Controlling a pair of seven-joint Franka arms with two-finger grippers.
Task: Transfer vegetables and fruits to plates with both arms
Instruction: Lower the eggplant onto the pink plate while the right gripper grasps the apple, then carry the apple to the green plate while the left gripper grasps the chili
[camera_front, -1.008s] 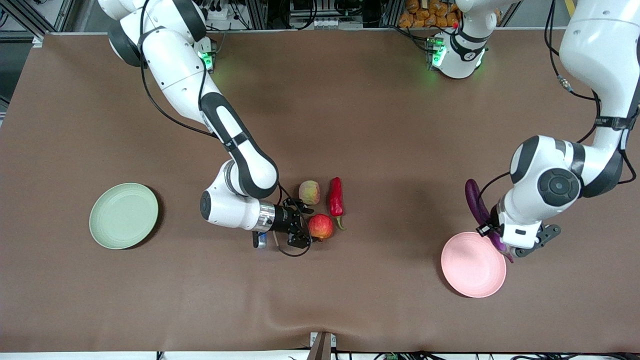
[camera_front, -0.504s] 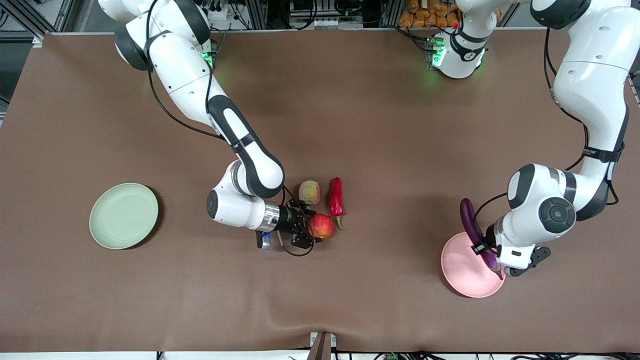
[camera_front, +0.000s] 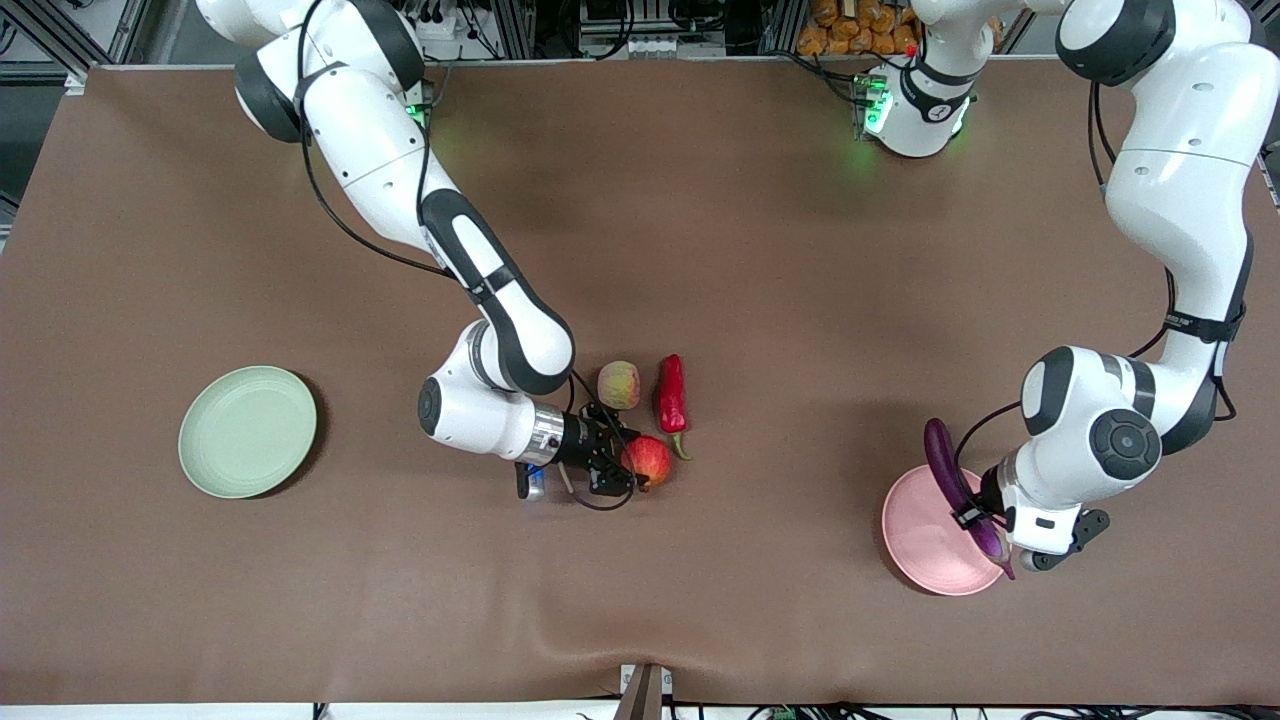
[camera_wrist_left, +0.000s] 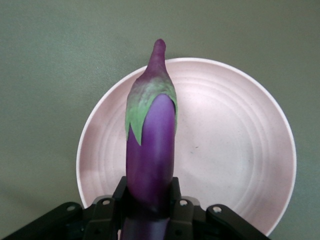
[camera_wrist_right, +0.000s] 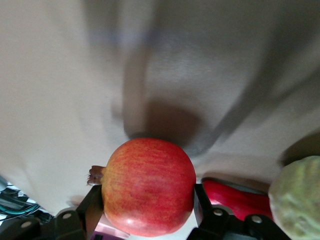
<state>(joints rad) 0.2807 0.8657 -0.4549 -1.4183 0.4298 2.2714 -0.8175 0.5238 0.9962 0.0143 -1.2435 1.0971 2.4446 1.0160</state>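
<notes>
My left gripper (camera_front: 982, 518) is shut on the purple eggplant (camera_front: 944, 460) and holds it just over the pale pink plate (camera_front: 922, 548). In the left wrist view the eggplant (camera_wrist_left: 150, 155) points out from the gripper (camera_wrist_left: 148, 201) over the plate (camera_wrist_left: 235, 150). My right gripper (camera_front: 627, 463) is shut on the round red-orange fruit (camera_front: 649, 460) at the table's middle. In the right wrist view its fingers press both sides of the fruit (camera_wrist_right: 148, 184). The pale ribbed fruit (camera_front: 619, 384) and the red chili (camera_front: 672, 393) lie beside it. The pale green plate (camera_front: 247, 431) is empty.
The brown table cloth (camera_front: 760, 300) covers the whole table. The pale fruit (camera_wrist_right: 298, 197) and the chili (camera_wrist_right: 234, 196) lie close to the right gripper's finger. The green plate is toward the right arm's end of the table, the pink plate toward the left arm's end.
My left gripper has carried the eggplant from beside the pink plate to over it and lower. My right gripper has closed in around the red-orange fruit, which has shifted slightly.
</notes>
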